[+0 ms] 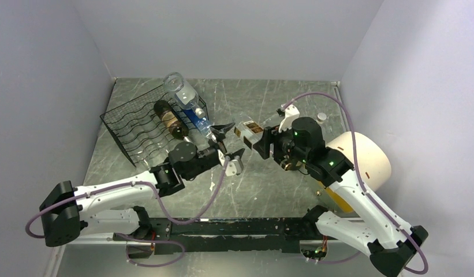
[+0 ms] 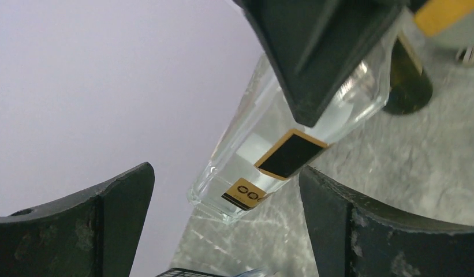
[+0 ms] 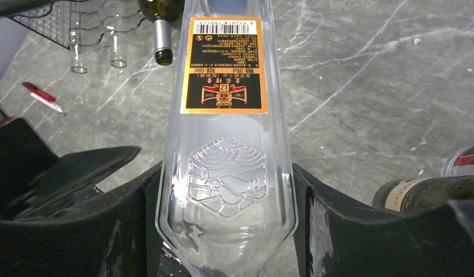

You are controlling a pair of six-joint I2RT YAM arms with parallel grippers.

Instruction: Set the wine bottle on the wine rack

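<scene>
Clear wine bottle (image 3: 226, 144), orange-black label, gripped in right hand (image 3: 226, 199), held off table (image 1: 280, 190) near centre. Beside bottle's base, left hand (image 1: 230, 144) spread wide, touching nothing. Black wine rack (image 1: 130, 130) at far-left corner; dark bottle (image 1: 168, 118) and blue-label bottle (image 1: 188, 101) lie on it.

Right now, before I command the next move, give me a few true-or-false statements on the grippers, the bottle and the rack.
1. The right gripper grips a clear bottle with an orange-and-black label. True.
2. The left gripper is clamped on that bottle too. False: its jaws stand open and hold nothing.
3. The wine rack holds no bottles. False: a dark bottle and a blue-labelled bottle lie on it.
4. The held bottle is not on the rack yet. True: it is to the right of it.
</scene>
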